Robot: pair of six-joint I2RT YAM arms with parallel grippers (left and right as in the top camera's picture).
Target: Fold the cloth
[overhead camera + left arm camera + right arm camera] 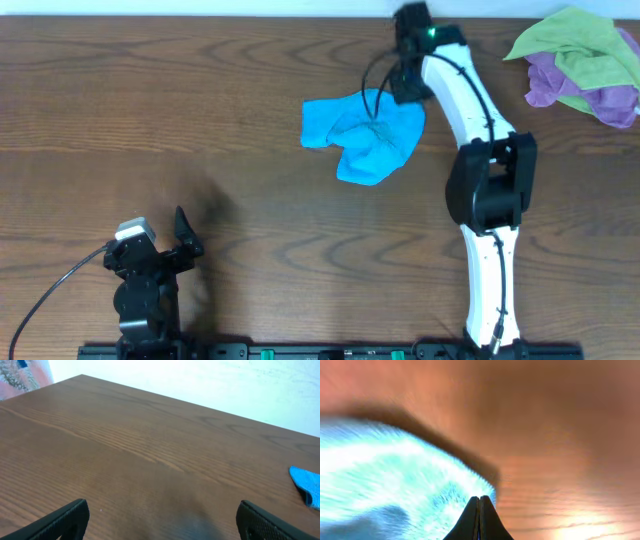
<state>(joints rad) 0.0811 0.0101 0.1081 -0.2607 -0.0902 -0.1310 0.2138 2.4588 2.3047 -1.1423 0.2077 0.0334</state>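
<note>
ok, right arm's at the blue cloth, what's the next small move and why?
Probably draw the right gripper a little up and outward, away from the bunch, to set up a grip for spreading the cloth. It lies crumpled, not flat enough to fold, and the shut fingers appear to hold nothing. The left gripper is open and far off, so it can't help yet.

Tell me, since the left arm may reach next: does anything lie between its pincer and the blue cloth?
Nothing visible: only bare brown wooden table separates the open left pincer from the crumpled sky-blue fabric cloth.
</note>
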